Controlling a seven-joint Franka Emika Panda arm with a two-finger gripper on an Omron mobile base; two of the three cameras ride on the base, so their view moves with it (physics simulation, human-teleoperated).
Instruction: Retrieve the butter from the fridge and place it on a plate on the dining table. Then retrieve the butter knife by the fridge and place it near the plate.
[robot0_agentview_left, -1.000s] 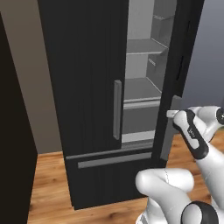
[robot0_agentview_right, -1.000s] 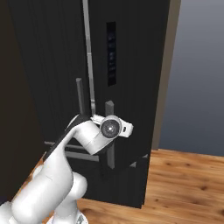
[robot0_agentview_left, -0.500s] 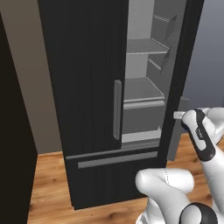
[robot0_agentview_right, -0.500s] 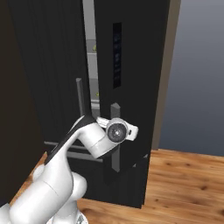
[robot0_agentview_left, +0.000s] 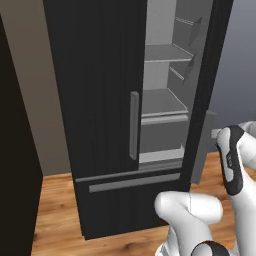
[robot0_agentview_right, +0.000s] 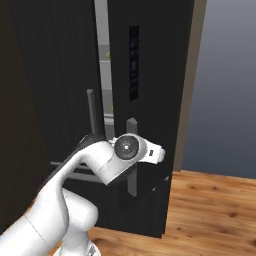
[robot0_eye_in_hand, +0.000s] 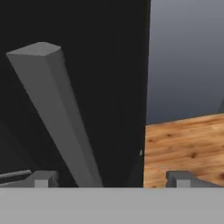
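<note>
One door of the fridge (robot0_agentview_left: 105, 100) stands half open, jaws spread either side of its grey handle (robot0_eye_in_hand: 57, 113) — butter unseen, and the hand could snag that bar.

No readable text anywhere — the fridge's (robot0_agentview_right: 150, 100) control panel (robot0_agentview_right: 133, 62) shows only blurred marks.

The fridge (robot0_agentview_left: 105, 100) stands ahead of the robot on a wood floor (robot0_agentview_right: 215, 210). Its right door (robot0_agentview_right: 150, 100) hangs partly open, with shelves (robot0_agentview_left: 162, 102) stacked inside the gap and a drawer (robot0_agentview_left: 132, 182) below. The gripper (robot0_eye_in_hand: 111, 179) sits spread wide just before that door's upright handle (robot0_eye_in_hand: 57, 113), which rises between the fingers, nearer the left one.
</note>
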